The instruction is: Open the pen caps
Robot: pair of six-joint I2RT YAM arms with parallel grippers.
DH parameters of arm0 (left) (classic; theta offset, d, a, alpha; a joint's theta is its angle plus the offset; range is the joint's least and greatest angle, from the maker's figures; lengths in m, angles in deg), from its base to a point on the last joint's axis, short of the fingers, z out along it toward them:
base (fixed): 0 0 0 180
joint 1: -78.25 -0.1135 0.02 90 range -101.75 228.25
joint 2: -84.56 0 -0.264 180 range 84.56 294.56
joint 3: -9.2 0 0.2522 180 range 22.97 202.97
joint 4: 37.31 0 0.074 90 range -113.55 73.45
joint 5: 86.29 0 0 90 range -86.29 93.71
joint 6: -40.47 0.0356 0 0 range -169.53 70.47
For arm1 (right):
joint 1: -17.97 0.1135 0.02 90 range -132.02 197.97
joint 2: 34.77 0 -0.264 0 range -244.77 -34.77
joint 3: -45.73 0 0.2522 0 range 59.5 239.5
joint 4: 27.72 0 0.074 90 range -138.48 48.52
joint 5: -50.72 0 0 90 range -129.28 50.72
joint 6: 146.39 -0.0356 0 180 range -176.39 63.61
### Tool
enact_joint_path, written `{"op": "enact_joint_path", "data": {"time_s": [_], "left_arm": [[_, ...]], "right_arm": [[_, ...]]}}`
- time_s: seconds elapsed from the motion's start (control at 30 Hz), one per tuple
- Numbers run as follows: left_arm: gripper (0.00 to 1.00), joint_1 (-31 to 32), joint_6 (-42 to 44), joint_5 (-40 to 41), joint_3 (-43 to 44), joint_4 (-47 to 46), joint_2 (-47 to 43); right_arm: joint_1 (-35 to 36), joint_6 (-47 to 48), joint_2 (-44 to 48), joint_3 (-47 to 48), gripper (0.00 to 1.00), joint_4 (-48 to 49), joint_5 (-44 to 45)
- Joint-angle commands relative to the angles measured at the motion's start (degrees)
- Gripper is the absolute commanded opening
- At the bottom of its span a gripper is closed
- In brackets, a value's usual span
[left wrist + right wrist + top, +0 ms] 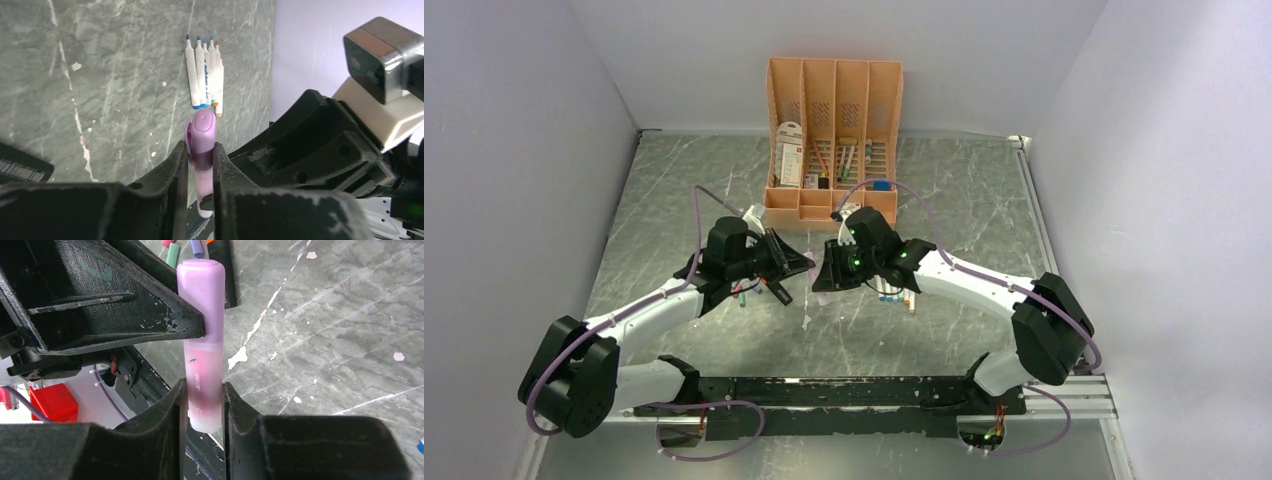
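Observation:
A thick pink highlighter (202,365) hangs in the air between my two grippers over the table's middle. Its purple cap (201,127) sits on the barrel, the seam showing closed. My left gripper (200,147) is shut on the cap, and it shows from the right wrist (200,300). My right gripper (202,385) is shut on the barrel's lower end. In the top view the left gripper (807,262) and the right gripper (824,268) meet tip to tip. Several slim white markers (205,75) lie in a row with bare coloured tips.
The peach desk organizer (834,140) stands at the back centre. Loose green (172,254), pink and blue caps and a black marker (224,270) lie under the left arm. The white markers also show in the top view (894,295). Grey walls close in both sides.

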Motion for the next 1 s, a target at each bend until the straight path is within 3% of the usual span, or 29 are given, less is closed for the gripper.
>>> {"op": "enact_joint_path", "data": {"time_s": [0.0,0.13,0.27,0.4,0.5,0.6,0.73,0.9,0.97], "left_arm": [[0.15,1.3,1.0,0.4,2.4,-0.7,1.3],[0.13,1.8,1.0,0.1,2.4,-1.1,1.3],[0.14,1.8,1.4,-0.6,2.0,-1.9,0.6],[0.14,1.8,2.3,-2.6,1.1,-3.8,-0.7],[0.14,1.7,2.6,-5.0,-0.5,-7.9,-2.4],[0.15,1.8,1.5,-7.4,-3.0,-15.2,-4.7],[0.15,1.7,-2.0,-11.0,-5.6,-27.4,-6.8],[0.16,1.8,-4.2,-13.0,-6.1,-35.1,-7.3],[0.16,1.8,-5.9,-13.8,-6.8,-39.0,-6.9]], "right_arm": [[0.0,-0.3,1.0,-0.4,0.0,1.2,-0.2],[0.0,-0.1,1.5,-0.3,0.0,0.5,0.1],[-0.4,1.0,2.3,0.2,0.28,-1.5,1.2],[-4.1,2.7,4.8,-0.5,0.44,-2.9,-1.7],[-8.1,4.0,7.4,-1.9,0.55,-1.6,-9.4],[-11.3,3.5,9.9,-3.9,0.6,1.6,-18.2],[-13.5,-3.1,12.8,-9.4,0.61,13.4,-30.2],[-13.7,-15.7,14.2,-15.3,0.61,32.6,-37.1],[-13.6,-18.0,13.9,-16.0,0.6,36.0,-37.6]]}}
